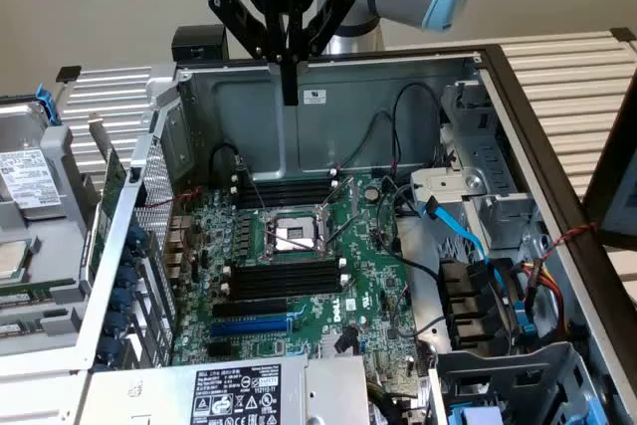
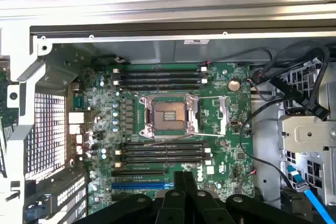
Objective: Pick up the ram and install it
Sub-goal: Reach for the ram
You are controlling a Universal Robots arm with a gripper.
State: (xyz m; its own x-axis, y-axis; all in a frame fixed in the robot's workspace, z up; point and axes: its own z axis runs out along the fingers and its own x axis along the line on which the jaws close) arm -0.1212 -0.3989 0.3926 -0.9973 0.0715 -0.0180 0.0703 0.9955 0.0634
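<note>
Hovering high over the open case, the tool is pinched shut and empty, probably to clear the walls. The memory slots are bare. The ram, seemingly that green stick, stands just outside the case, on the exterior view's left.

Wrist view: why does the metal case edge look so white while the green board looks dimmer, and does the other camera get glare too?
Wrist view: the bare case rim bounces light and washes out, the motherboard is evenly lit, and the gripper is a dark shape. Exterior view: the processor socket glints, and the case's back wall is softly lit.
</note>
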